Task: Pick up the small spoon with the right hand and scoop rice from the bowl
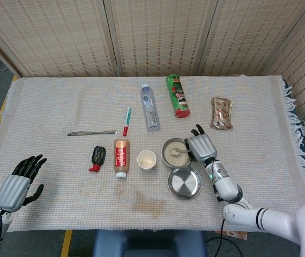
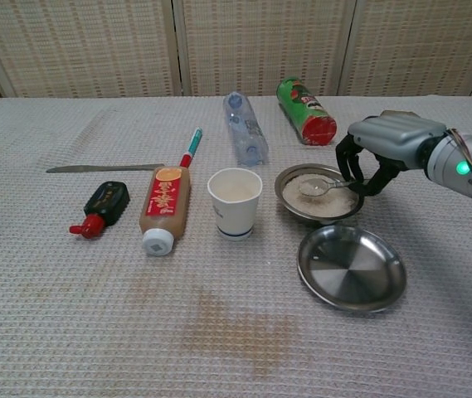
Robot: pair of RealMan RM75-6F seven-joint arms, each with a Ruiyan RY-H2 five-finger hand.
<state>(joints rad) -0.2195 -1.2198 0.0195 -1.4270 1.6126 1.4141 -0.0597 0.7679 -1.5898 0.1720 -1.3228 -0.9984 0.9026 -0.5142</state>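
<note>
A steel bowl (image 2: pixel 289 179) (image 1: pixel 164 148) of white rice stands right of centre. My right hand (image 2: pixel 381 143) (image 1: pixel 201 147) grips the small metal spoon (image 2: pixel 323 186) (image 1: pixel 177 153) by its handle at the bowl's right rim. The spoon's head hangs just above the rice, pointing left. My left hand (image 1: pixel 21 179) rests open at the table's near left edge, away from everything; the chest view does not show it.
An empty steel plate (image 2: pixel 351 267) lies just in front of the bowl, a paper cup (image 2: pixel 236 201) to its left. Further left lie a sauce bottle (image 2: pixel 164 206), black bottle (image 2: pixel 101 206), pen (image 2: pixel 191 147) and knife (image 2: pixel 103 168). Behind: water bottle (image 2: pixel 245 129), chips can (image 2: pixel 305 110), snack packet (image 1: pixel 221 113).
</note>
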